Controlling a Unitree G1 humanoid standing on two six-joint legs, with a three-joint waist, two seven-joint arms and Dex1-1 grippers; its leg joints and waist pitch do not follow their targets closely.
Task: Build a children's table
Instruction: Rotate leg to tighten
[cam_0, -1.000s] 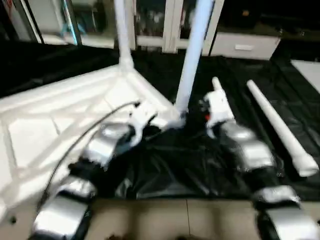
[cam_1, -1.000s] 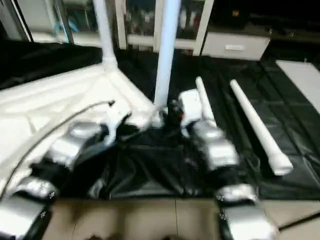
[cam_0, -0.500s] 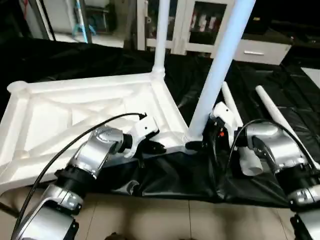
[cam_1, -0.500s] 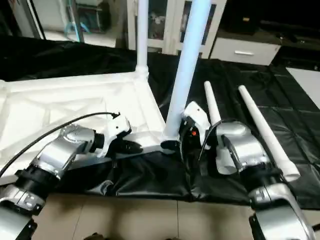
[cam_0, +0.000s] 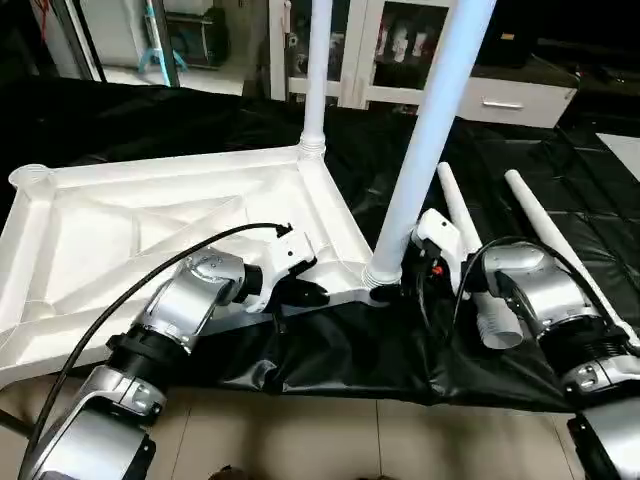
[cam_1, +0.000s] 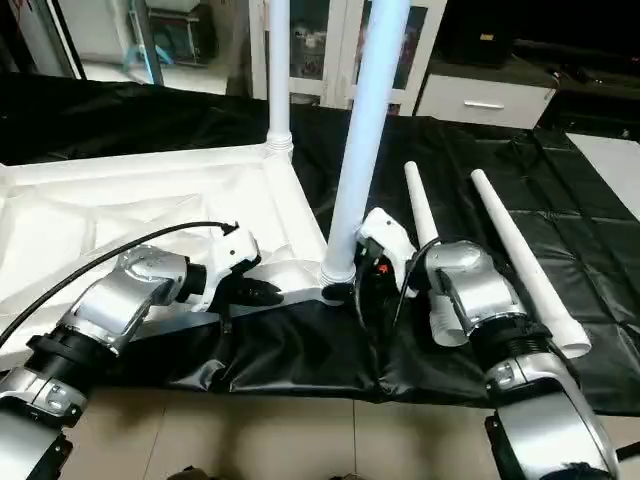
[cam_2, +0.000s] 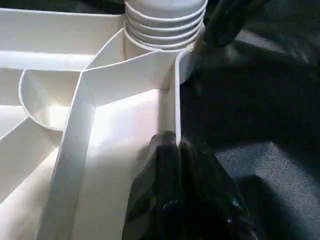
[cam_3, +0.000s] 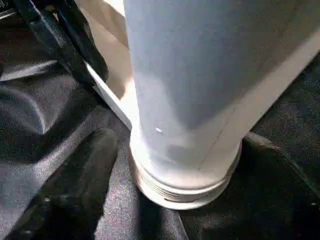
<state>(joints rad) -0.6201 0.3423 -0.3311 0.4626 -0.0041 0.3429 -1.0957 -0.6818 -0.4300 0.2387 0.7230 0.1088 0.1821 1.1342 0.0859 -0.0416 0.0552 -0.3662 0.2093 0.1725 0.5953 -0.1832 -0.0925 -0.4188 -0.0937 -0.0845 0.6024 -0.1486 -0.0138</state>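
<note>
The white tabletop (cam_0: 120, 230) lies upside down on a black sheet, its ribs facing up. One white leg (cam_0: 318, 70) stands in the far corner socket. A second leg (cam_0: 425, 140) stands in the near right corner socket (cam_2: 165, 30). My left gripper (cam_2: 176, 145) is shut on the tabletop's rim just left of that socket. My right gripper (cam_3: 180, 150) is open, with a black finger (cam_3: 75, 185) on each side of the near leg's base. Two loose legs (cam_0: 455, 205) (cam_0: 560, 240) lie on the sheet to the right, the nearer one partly hidden by my right arm.
The black sheet (cam_0: 330, 350) covers the table under everything and ends at pale tiles (cam_0: 330, 440) in front. White cabinets (cam_0: 380, 50) stand at the back. A black cable (cam_0: 150, 285) arcs over my left forearm.
The whole picture has shifted and steadied with the camera. The left gripper holds the same spot on the rim, and the right gripper stays at the near leg's base.
</note>
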